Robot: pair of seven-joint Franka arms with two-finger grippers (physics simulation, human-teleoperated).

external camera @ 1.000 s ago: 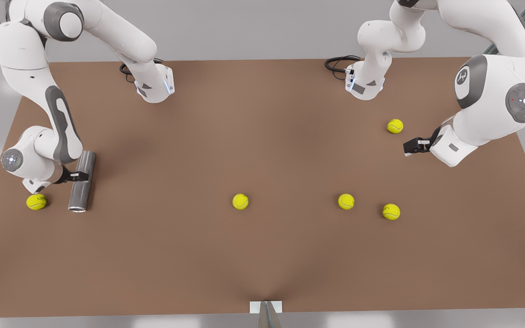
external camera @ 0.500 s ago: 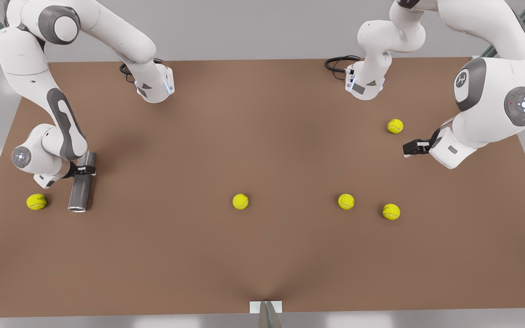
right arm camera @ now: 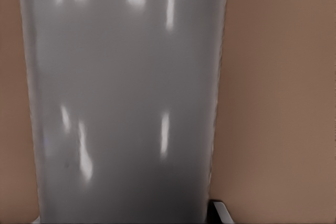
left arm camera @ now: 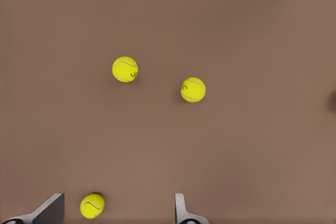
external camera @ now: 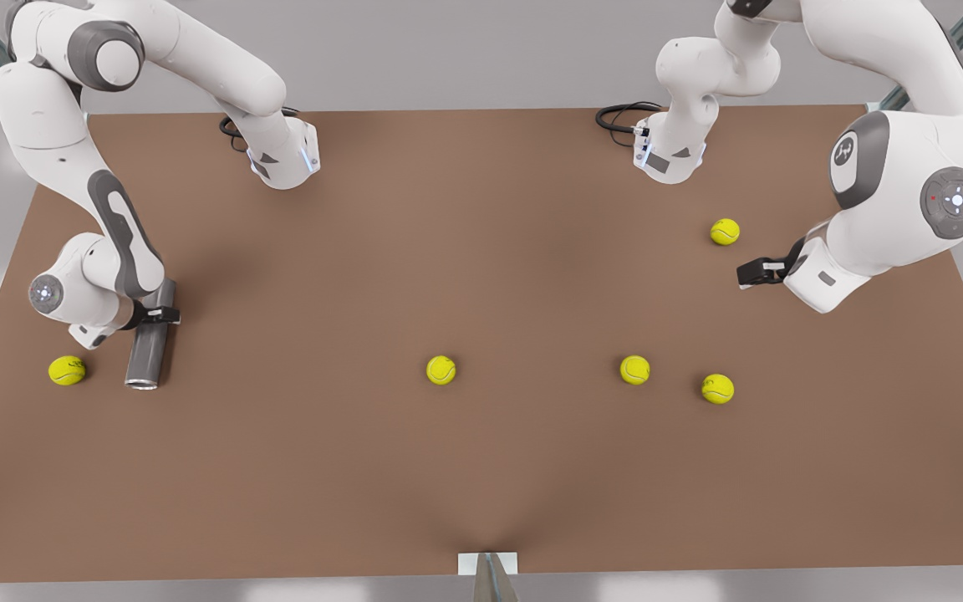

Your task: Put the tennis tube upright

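Gripping: my right gripper is clamped across the tube.
Tube: lying flat, rim end nearest one ball.
Left gripper: fingers apart, waiting far from tube.
Risk: tube slipping or swinging if tilted fast; ball beside it may get knocked.

The tennis tube looked like smooth grey metal or plastic — glossy, with bright streaks of reflection along it. The tabletop was matt brown and even. The tennis balls looked fuzzy yellow-green — dull felt.
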